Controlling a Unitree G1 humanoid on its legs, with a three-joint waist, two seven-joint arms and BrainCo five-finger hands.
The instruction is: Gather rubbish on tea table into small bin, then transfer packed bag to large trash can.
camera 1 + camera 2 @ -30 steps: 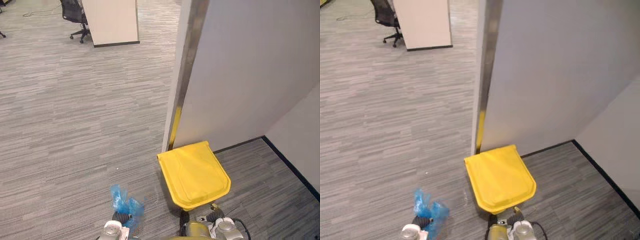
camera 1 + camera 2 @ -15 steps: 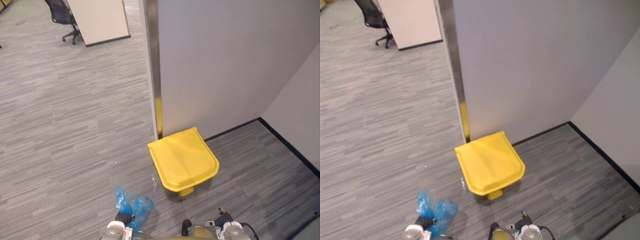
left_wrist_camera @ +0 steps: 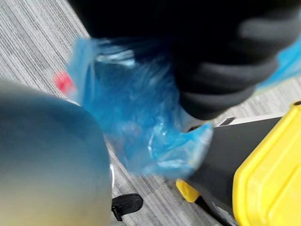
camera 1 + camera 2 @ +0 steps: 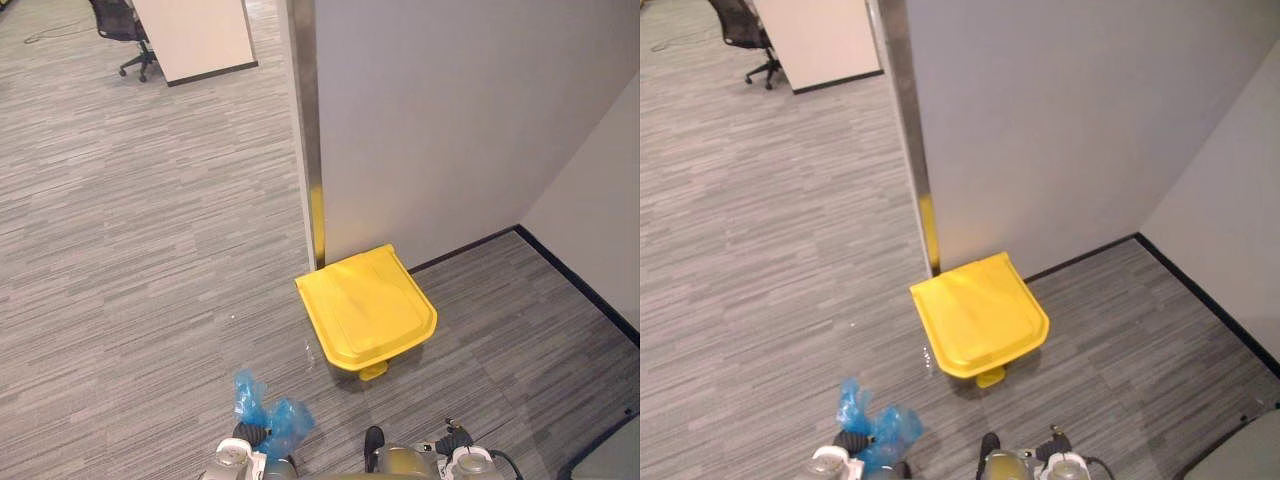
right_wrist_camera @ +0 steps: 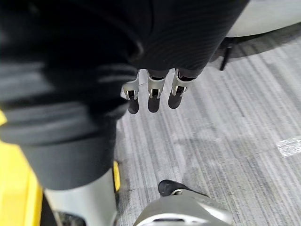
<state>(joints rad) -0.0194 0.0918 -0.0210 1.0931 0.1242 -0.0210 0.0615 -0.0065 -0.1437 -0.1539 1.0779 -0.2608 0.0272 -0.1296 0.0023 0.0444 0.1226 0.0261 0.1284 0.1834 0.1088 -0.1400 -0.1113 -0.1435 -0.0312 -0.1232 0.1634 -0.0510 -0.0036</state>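
While L hand [image 3: 221, 70] clutches blue bag [image 3: 136, 122] bunched above it, R hand [image 5: 154, 90] hangs slack-fingered.

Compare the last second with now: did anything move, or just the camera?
Only the camera moved: the whole view swung, so the yellow trash can shows farther up, lid still shut, still by the wall corner. The blue bag stays gripped in the left hand; the right hand hangs open, empty.

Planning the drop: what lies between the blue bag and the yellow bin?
Only grey carpet and a small clear piece of plastic, as the left eye view shows, separate the blue bag from the yellow bin.
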